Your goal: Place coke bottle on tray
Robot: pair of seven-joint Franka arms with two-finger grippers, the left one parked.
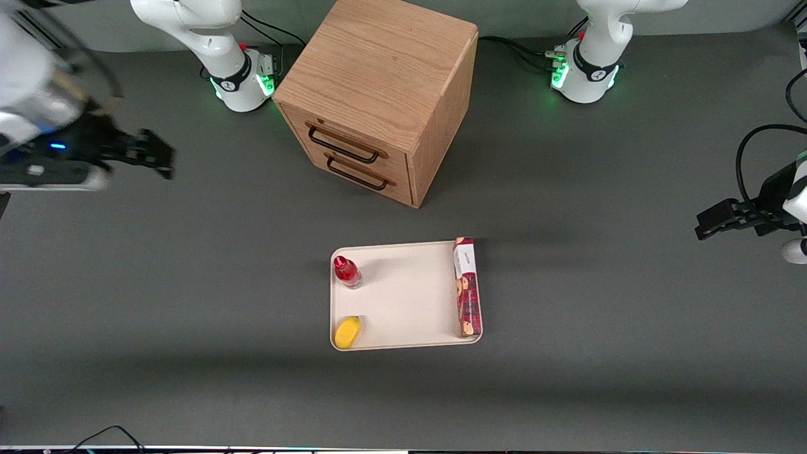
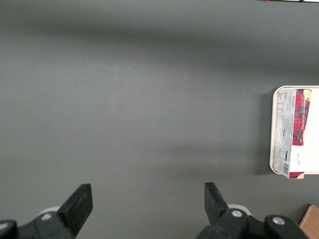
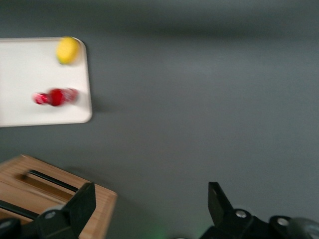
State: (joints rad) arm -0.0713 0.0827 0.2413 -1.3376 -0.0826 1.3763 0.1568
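Note:
The coke bottle (image 1: 347, 272), small, glossy red with a red cap, stands upright on the cream tray (image 1: 403, 296) near the tray corner toward the working arm's end and the cabinet. It also shows in the right wrist view (image 3: 55, 96), on the tray (image 3: 30, 74). My right gripper (image 1: 154, 154) is open and empty, high above the bare table at the working arm's end, well away from the tray. Its fingers (image 3: 79, 204) are spread wide with nothing between them.
A yellow lemon-like object (image 1: 347, 331) and a long dark-red cookie box (image 1: 467, 287) also lie on the tray. A wooden drawer cabinet (image 1: 378, 94) stands farther from the front camera than the tray. The table is dark grey.

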